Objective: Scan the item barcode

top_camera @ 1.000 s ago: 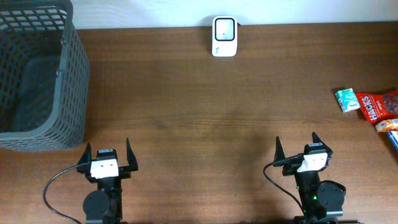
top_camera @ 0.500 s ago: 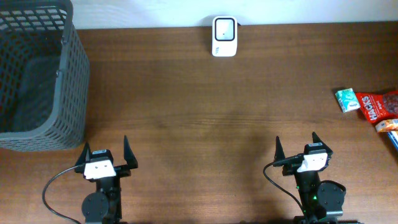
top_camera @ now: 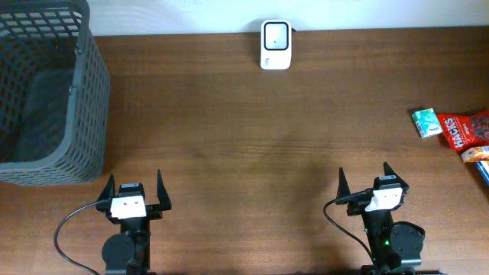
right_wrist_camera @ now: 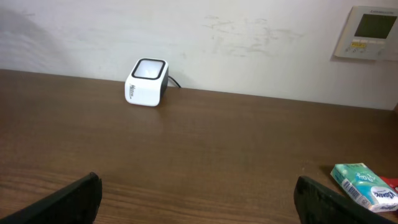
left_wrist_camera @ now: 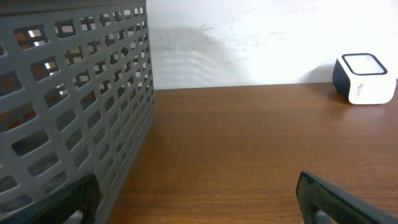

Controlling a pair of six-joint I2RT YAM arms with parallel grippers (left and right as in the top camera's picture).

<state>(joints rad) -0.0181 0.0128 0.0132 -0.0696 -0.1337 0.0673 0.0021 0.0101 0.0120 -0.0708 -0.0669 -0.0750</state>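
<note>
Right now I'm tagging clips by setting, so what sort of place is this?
Probably a mock checkout: a barcode scanner at the back, a grey basket on the left, snack packets on the right.

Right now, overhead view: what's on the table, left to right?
grey mesh basket → left hand → barcode scanner → right hand → teal packet → red snack bag
</note>
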